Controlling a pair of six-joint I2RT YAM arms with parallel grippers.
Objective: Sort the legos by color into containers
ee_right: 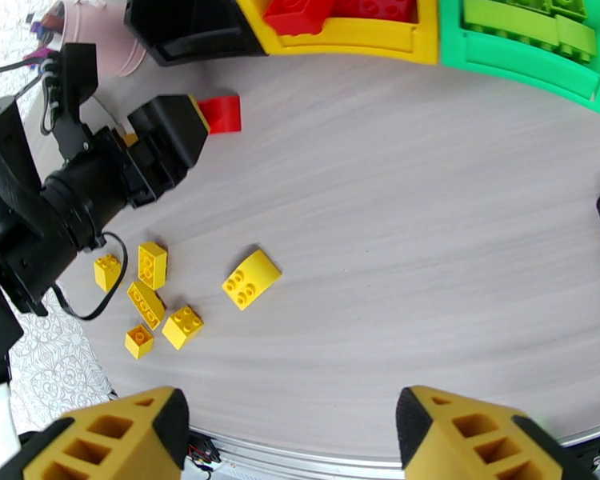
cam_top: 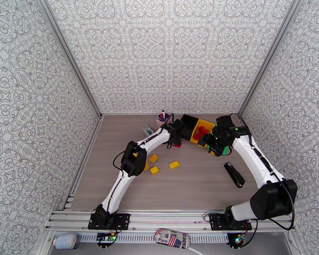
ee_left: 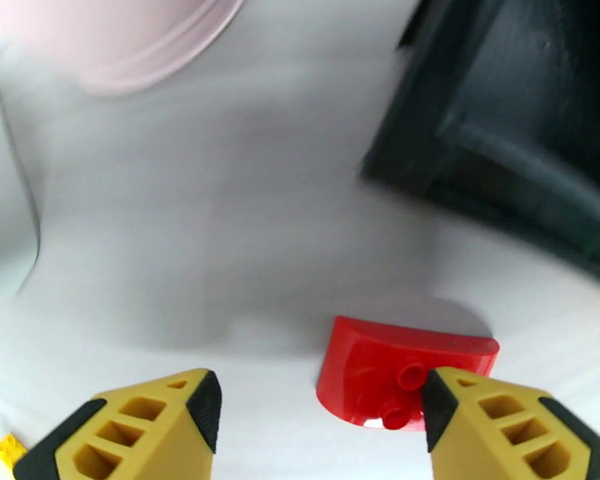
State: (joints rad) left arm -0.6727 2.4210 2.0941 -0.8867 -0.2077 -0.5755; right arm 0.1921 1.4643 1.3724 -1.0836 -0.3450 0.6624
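A red curved lego [ee_left: 396, 370] lies on the table between the fingers of my open left gripper [ee_left: 318, 406], close against the right finger [ee_left: 492, 426]. From above, that gripper [cam_top: 175, 140] is down at the red lego [cam_top: 177, 145], just left of the black bin [cam_top: 187, 125]. The yellow bin [ee_right: 356, 38] holds red legos [ee_right: 300, 11], and the green bin [ee_right: 532, 70] holds green legos [ee_right: 508, 14]. Several yellow legos [ee_right: 252, 279] lie loose on the table. My right gripper [ee_right: 292, 426] is open with nothing in it and hovers by the bins [cam_top: 215, 143].
A pink cup [cam_top: 162, 120] with pens and a small white box [cam_top: 148, 130] stand behind the left gripper. A black oblong object [cam_top: 234, 174] lies at the right, near the right arm. Patterned walls close in the table on three sides.
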